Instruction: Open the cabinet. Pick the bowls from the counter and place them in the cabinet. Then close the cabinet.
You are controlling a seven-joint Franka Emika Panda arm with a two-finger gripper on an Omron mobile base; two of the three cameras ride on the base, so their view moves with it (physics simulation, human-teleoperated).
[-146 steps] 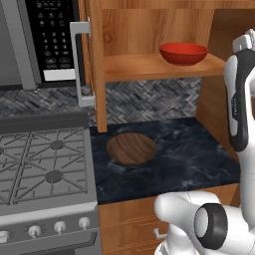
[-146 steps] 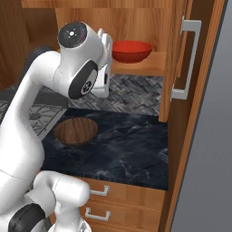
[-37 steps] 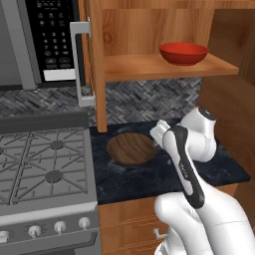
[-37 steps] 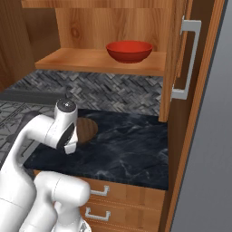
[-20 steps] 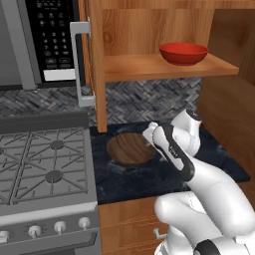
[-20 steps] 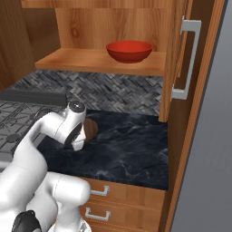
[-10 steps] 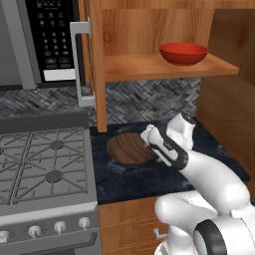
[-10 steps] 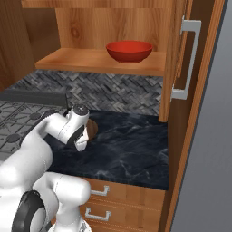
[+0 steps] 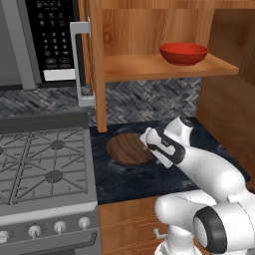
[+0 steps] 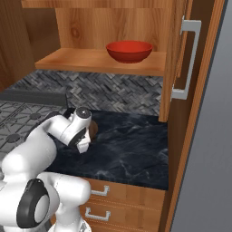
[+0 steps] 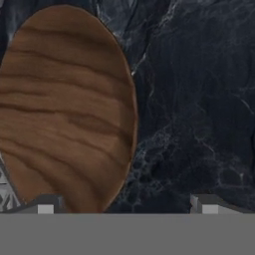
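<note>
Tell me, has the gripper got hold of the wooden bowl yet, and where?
Nothing is held. The gripper is open above the wooden bowl's rim.

Camera set-up: two base views behind the arm, one hand view close over the counter.

Left base view looks forward and down from behind-left, taking in the microwave [image 9: 52,40], gas stove [image 9: 42,164], open cabinet [image 9: 164,67] and counter [image 9: 129,177]. Right base view looks from behind-right at the same cabinet [image 10: 97,61] and counter [image 10: 131,149], with the drawers [image 10: 122,201] below. Both share the red bowl [image 9: 183,53] [image 10: 129,51] on the shelf and the wooden bowl [image 9: 127,148]. Hand view looks steeply down, very near, on the wooden bowl [image 11: 62,107] and marbled counter [image 11: 199,109]; the gripper [image 11: 124,205] tips sit wide apart at its bottom edge.
</note>
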